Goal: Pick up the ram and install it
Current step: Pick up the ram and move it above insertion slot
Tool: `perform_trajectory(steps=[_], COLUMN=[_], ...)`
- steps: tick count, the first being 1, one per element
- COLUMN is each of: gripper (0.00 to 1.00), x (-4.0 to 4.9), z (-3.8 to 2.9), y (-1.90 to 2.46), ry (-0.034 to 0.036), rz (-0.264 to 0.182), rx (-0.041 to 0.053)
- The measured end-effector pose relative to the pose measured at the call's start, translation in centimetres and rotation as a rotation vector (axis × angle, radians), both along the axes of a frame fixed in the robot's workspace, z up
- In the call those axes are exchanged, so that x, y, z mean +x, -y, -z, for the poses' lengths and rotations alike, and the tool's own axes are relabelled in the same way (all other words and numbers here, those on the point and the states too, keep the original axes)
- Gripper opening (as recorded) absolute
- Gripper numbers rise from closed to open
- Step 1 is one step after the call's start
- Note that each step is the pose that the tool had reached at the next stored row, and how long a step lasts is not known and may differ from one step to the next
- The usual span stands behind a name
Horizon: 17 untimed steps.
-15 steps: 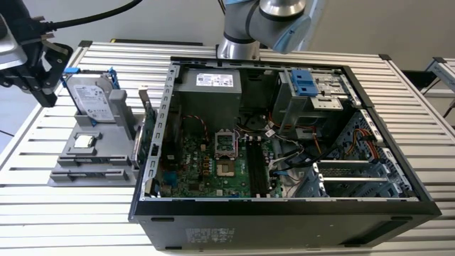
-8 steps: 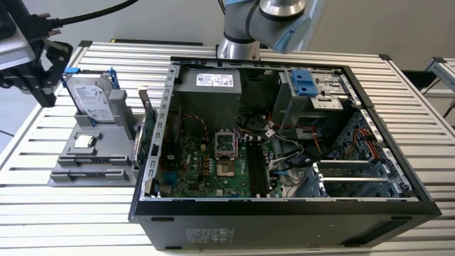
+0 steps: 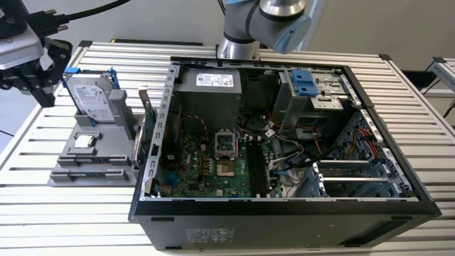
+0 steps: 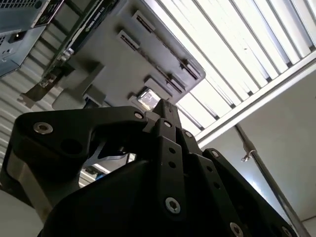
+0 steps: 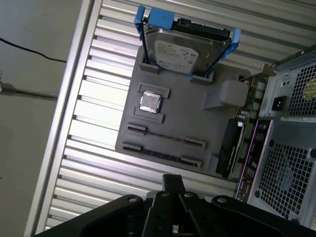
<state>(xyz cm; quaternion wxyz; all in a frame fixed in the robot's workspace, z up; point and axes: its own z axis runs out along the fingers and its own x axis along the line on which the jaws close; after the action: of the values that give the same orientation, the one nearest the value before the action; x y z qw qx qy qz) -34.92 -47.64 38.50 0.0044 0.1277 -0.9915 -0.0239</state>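
At the holder's slots: you find the ram (image 5: 165,138), a thin strip seen edge-on in the first wrist view. It stands between two clips of the gray holder (image 5: 173,118), and nothing grips it.
Processor chip: the small square chip (image 5: 150,102) lies flat in its own pocket on the holder, just beside the ram.
Hard drive: the hard drive (image 5: 185,47), in a blue frame, stands on edge at the end of the holder away from the ram, beyond the chip.
Gripper: your gripper (image 3: 42,92) hangs above the tabletop (image 3: 71,213), apart from the holder and touching nothing. In the exterior view it sits closest to the holder's hard-drive end.
Jaws: they look pressed together, with nothing between them.
Case: the open computer case (image 3: 284,213) lies on its side just beside the holder's long edge, with its green circuit board (image 3: 192,160) facing up.
Arm: the arm (image 3: 277,16) rises behind the case, well apart from the holder.
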Motion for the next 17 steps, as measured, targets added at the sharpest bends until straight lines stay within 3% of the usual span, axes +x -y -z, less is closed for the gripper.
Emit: perform_trajectory(steps=[17], gripper=[0.0], x=[0.0], z=[0.0], y=[0.0], ry=[0.0], rz=[-0.218], rx=[0.0])
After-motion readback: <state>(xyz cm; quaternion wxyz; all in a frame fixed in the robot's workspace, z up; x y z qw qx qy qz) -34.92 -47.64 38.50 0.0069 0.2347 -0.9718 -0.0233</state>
